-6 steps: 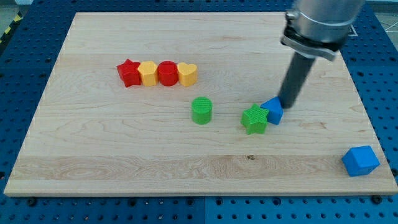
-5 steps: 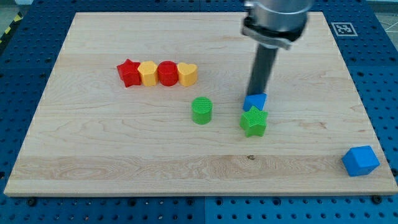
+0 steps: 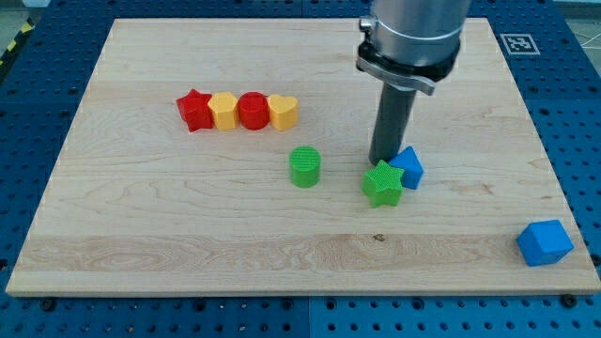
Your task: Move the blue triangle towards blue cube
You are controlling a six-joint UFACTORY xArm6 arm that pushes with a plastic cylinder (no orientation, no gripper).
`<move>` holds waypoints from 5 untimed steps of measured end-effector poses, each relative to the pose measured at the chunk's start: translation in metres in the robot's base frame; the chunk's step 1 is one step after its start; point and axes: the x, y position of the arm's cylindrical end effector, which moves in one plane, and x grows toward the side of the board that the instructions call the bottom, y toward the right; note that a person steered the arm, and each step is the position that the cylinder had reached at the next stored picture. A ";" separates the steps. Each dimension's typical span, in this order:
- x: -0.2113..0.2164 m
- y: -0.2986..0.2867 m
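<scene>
Resting position: my tip (image 3: 382, 163) stands on the board (image 3: 141, 225), just above the green star (image 3: 383, 182) and at the upper left edge of the blue triangle (image 3: 408, 167).
Tool state: plain rod with no jaws to part or close; it holds nothing.
Blue triangle: right of centre, touching the green star, which lies at its 8 o'clock.
Blue cube (image 3: 544, 242): near the board's lower right corner, well apart from the blue triangle, at its 4 o'clock.
Green cylinder (image 3: 304, 166): near the green star, at its 9 o'clock.
Upper left row: red star (image 3: 194, 110), yellow block (image 3: 223, 110), red cylinder (image 3: 253, 110), yellow heart (image 3: 284, 112), side by side and touching.
</scene>
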 end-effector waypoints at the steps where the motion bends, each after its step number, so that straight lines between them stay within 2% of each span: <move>1: 0.017 0.033; 2: 0.023 0.069; 3: 0.007 0.099; 4: 0.007 0.092; 5: 0.013 0.051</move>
